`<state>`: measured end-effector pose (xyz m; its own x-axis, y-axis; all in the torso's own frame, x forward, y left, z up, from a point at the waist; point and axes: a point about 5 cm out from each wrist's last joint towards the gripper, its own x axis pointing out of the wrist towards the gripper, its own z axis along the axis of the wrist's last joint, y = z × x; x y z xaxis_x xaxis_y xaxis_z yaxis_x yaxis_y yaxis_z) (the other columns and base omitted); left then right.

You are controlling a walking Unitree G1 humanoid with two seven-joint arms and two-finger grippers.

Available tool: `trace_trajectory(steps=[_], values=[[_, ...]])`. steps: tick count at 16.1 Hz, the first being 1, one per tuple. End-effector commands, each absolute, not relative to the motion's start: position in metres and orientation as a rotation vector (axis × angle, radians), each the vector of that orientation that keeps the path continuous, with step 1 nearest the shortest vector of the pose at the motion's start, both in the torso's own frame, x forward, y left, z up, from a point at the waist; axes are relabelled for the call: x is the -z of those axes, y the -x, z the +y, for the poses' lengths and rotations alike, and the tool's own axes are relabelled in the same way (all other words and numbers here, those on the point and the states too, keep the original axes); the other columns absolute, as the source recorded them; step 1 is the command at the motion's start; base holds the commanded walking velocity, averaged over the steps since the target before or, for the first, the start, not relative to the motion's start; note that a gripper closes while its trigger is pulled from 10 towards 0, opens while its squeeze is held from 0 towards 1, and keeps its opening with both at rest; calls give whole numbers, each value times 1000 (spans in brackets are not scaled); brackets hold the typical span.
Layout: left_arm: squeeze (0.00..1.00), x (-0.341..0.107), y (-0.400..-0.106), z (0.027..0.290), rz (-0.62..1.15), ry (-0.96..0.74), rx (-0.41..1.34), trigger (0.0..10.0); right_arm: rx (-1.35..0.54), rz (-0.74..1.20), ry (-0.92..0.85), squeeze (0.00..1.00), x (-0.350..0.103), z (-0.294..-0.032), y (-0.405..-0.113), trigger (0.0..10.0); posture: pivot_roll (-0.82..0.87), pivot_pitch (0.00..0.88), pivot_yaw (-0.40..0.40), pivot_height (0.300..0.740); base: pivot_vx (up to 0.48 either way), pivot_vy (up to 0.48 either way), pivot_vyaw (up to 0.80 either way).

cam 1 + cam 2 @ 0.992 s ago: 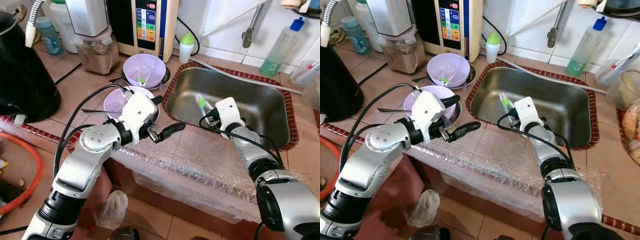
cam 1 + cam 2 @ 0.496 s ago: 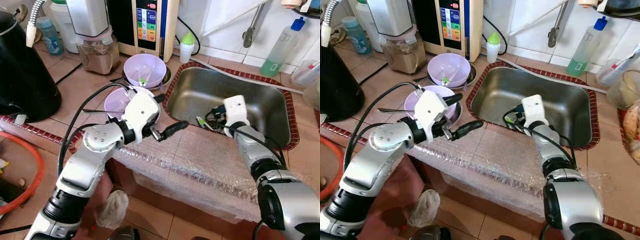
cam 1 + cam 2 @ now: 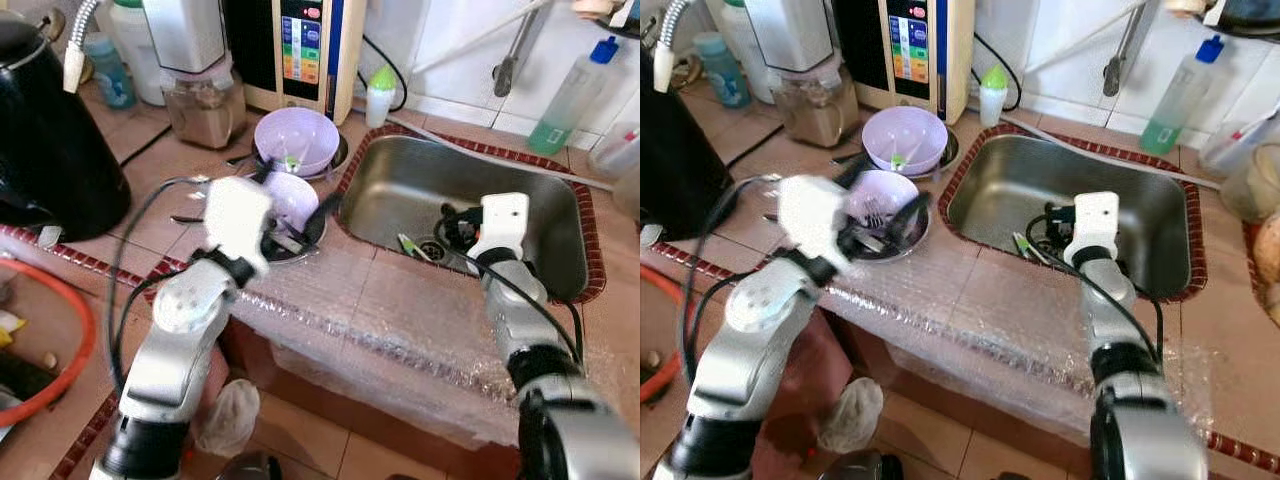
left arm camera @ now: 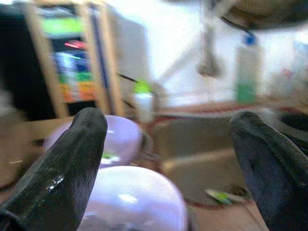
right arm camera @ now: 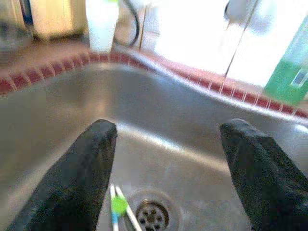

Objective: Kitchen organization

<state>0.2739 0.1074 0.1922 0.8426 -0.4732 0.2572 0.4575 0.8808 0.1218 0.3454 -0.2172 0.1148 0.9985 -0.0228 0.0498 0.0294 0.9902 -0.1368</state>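
A green-and-white utensil (image 3: 412, 245) lies on the floor of the steel sink (image 3: 540, 250), beside the drain (image 5: 151, 216). My right gripper (image 3: 450, 215) hangs open just above it, with nothing between its fingers (image 5: 86, 178). My left gripper (image 3: 295, 205) is open over the near lilac bowl (image 3: 290, 192), which holds a fork and sits on a dark dish. The left wrist view shows this bowl (image 4: 130, 202) low between the spread fingers (image 4: 72, 163). A second lilac bowl (image 3: 295, 140) with a green item in it stands behind.
A black kettle (image 3: 50, 130) stands at the left, with a blender jar (image 3: 205, 100) and a water appliance (image 3: 300, 50) at the back. A small green-capped bottle (image 3: 378, 95) and a soap bottle (image 3: 570, 100) flank the sink. Bubble wrap (image 3: 400, 320) covers the counter's front edge.
My right gripper let go of the green-and-white utensil, which now lies in the sink. My left arm swung back over the near lilac bowl.
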Motion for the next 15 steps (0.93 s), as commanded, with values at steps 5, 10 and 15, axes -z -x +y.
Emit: trace_trajectory(steps=[5, 10, 15], values=[[1000, -179, -250, 123, -297, -70, 361, 10000, 50, -138, 121, 1000, -123, -215, -312, 10000, 28, 0, 1, 740, 0, 0, 0], [224, -163, -237, 141, -259, -126, 238, 10000, 61, -80, 143, 369, -117, -211, -271, 10000, 8, 11, 2, 740, 0, 0, 0], [0, -157, -239, 142, -235, -100, 242, 10000, 33, -25, 124, 0, -114, -201, -267, 10000, 0, 3, 5, 740, 0, 0, 0]])
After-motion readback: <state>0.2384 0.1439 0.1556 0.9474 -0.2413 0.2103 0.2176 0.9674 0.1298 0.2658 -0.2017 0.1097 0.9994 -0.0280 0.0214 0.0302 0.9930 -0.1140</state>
